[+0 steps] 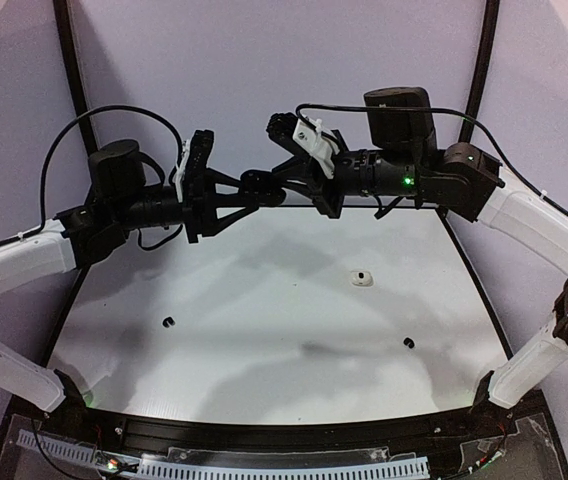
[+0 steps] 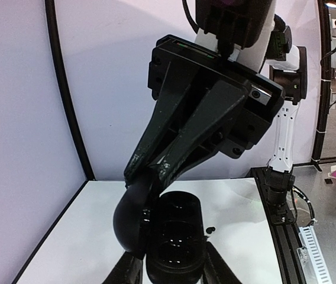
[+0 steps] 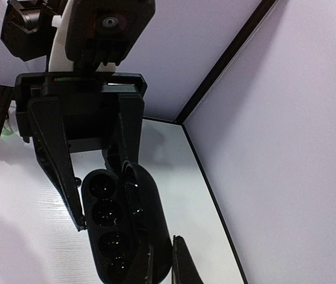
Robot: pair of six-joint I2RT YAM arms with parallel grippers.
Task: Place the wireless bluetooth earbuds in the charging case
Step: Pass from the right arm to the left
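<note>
The black charging case (image 2: 174, 236) is held in the air above the table's far middle, open, with its round wells empty. My left gripper (image 2: 171, 263) is shut on the case body (image 3: 104, 228). My right gripper (image 3: 159, 263) is shut on the hinged lid (image 3: 150, 219), which stands open beside the body (image 2: 129, 216). The two grippers meet nose to nose in the top view (image 1: 257, 186). Two black earbuds lie on the table, one on the left (image 1: 169, 322) and one on the right (image 1: 408, 342). One of them shows in the left wrist view (image 2: 210, 228).
A small white object with a dark spot (image 1: 362, 279) lies on the white table (image 1: 264, 300), right of centre; I cannot tell if it is an earbud or a case. Lilac walls with black corner posts close the back and sides.
</note>
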